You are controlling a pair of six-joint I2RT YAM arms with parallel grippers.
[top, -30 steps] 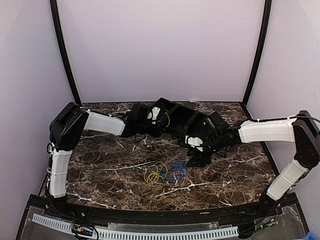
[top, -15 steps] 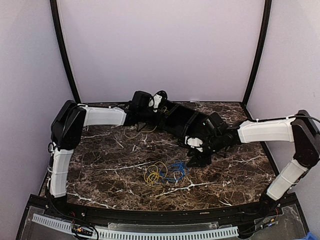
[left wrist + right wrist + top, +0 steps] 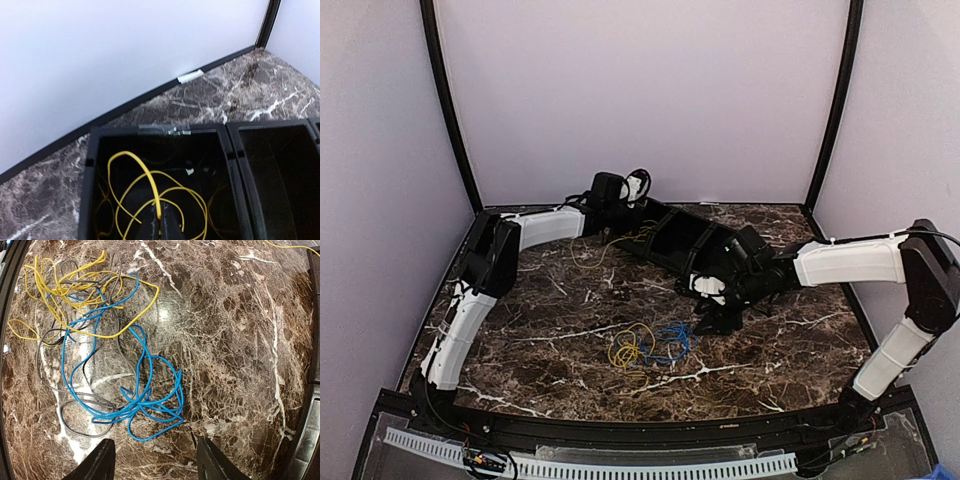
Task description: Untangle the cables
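Note:
My left gripper [image 3: 160, 226] is shut on a thin yellow cable [image 3: 148, 186], whose loops hang over a black bin compartment [image 3: 92, 150]. From above, that gripper [image 3: 623, 208] is high at the back of the table, yellow cable strands [image 3: 642, 234] trailing beneath it. A tangle lies mid-table: yellow cable [image 3: 628, 348] on the left, blue cable [image 3: 671, 342] on the right. My right gripper [image 3: 720, 318] hovers just right of the tangle. In its wrist view, the right gripper [image 3: 157, 462] is open with nothing between its fingers, just short of the blue cable [image 3: 142, 405]. Beyond lie the yellow cable [image 3: 65, 290] and a grey wire [image 3: 75, 415].
A row of black bins [image 3: 692, 243] runs diagonally across the back of the marble table [image 3: 540, 340]; a second compartment [image 3: 280, 170] sits beside the one under my left gripper. A bin edge [image 3: 311, 435] lies behind my right gripper. Walls close off three sides.
My left gripper has shut on the yellow cable, and the arm has lifted and swung back toward the rear wall with it. The right arm and the tangle stayed put.

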